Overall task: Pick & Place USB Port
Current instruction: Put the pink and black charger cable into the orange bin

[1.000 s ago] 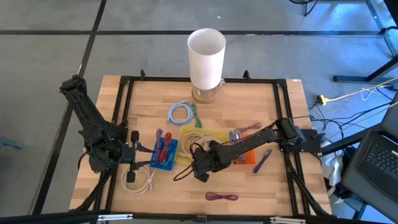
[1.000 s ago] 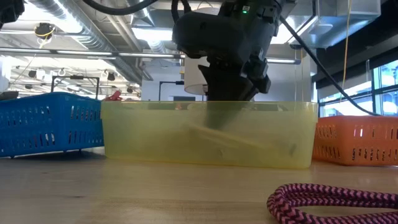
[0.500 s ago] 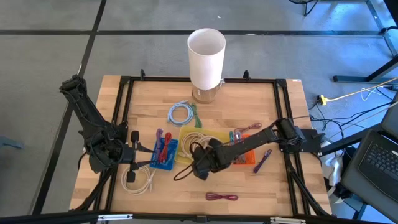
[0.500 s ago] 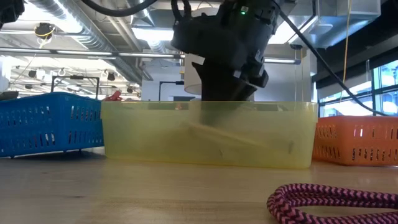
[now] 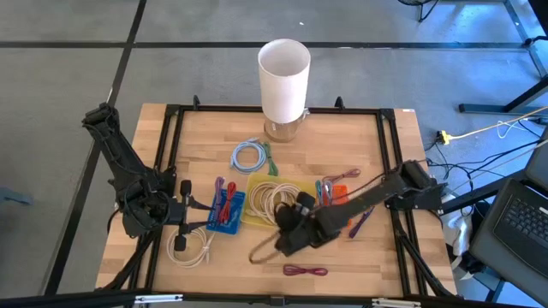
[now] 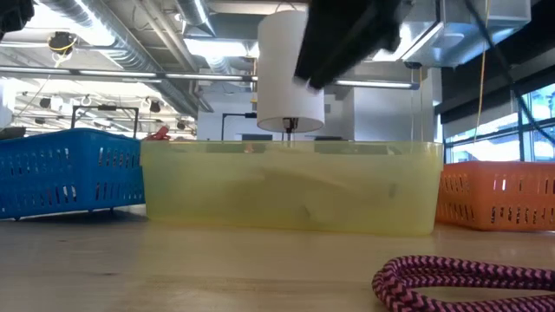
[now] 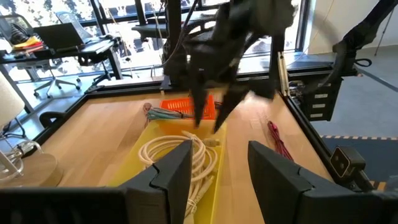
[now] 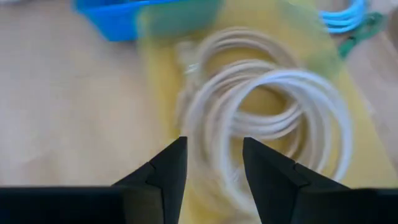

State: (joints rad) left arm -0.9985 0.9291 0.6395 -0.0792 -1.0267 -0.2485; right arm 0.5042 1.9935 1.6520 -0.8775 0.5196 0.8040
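A coiled white cable (image 5: 272, 202) lies in the yellow bin (image 5: 253, 216) at mid-table; it also shows in the left wrist view (image 7: 180, 154) and the right wrist view (image 8: 267, 112). My right gripper (image 5: 287, 226) is open and empty. It hangs above the bin's near edge and is raised clear of the bin in the low view (image 6: 347, 35). Its fingers (image 8: 168, 171) stand apart, with the coil beyond them. My left gripper (image 5: 185, 214) waits open at the table's left, level, pointing toward the bins.
A blue bin (image 5: 224, 210) with red cables stands left of the yellow one, an orange bin (image 5: 339, 210) right of it. A white cylinder (image 5: 284, 73) stands at the far edge. Loose cables lie around: blue (image 5: 248, 156), white (image 5: 190, 246), maroon (image 5: 306, 270), purple (image 5: 361, 221).
My right gripper has risen out of the yellow bin. The white cable coil has stayed in the bin.
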